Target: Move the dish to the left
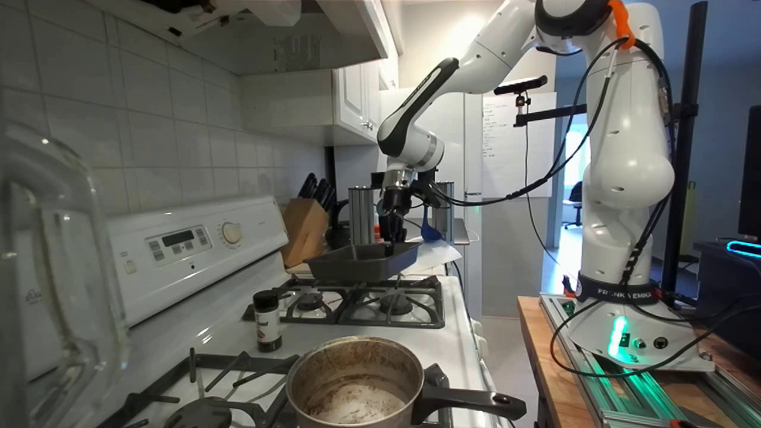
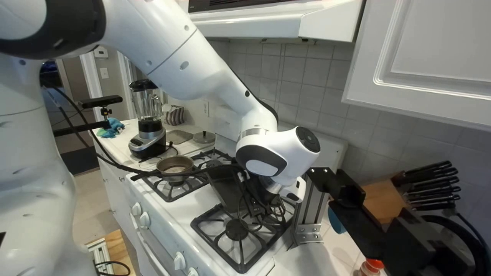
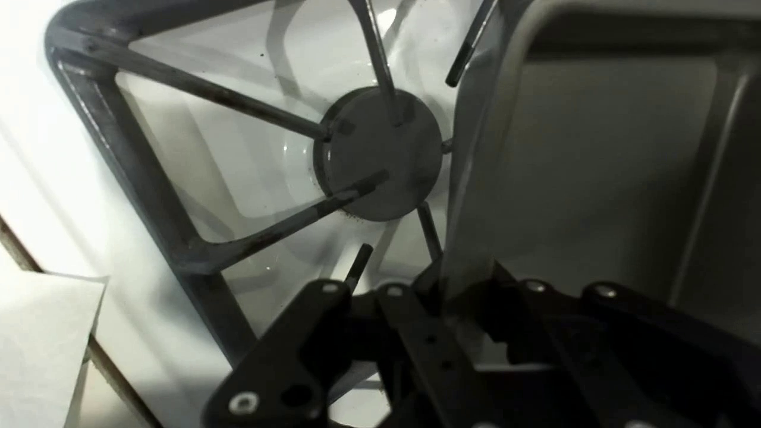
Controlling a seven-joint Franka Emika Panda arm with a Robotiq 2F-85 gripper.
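In an exterior view the end effector (image 1: 393, 233) is clenched on a wall of the baking pan (image 1: 359, 268), holding it up above the burner grate (image 1: 392, 324) nearer the knife block (image 1: 306, 232). That view also shows an upright spice jar (image 1: 268, 324) between the two grates, a blue utensil (image 1: 430, 230) beyond the pan, and the range's control panel (image 1: 178, 241) with its dial.

The wrist view gives the grip from close by: the pan's wall passes between the fingers, its interior takes up the right side, and a round burner cap (image 3: 383, 157) lies uncovered just beside it. The corner of a paper sheet (image 3: 44, 351) enters at the left edge.

In an exterior view where a blender (image 2: 147, 132) stands on the surface (image 2: 117, 140), the robot wrist (image 2: 293, 153) hides the fingertips and part of the pan. A pot lid (image 2: 204, 138) beyond the saucepan (image 2: 175, 168) and a red-capped container (image 2: 371, 266) at the bottom edge appear there too.

Both exterior views show the saucepan sitting on the neighbouring grate (image 2: 170, 199); its stained inside is plainer in the view with the spice jar.
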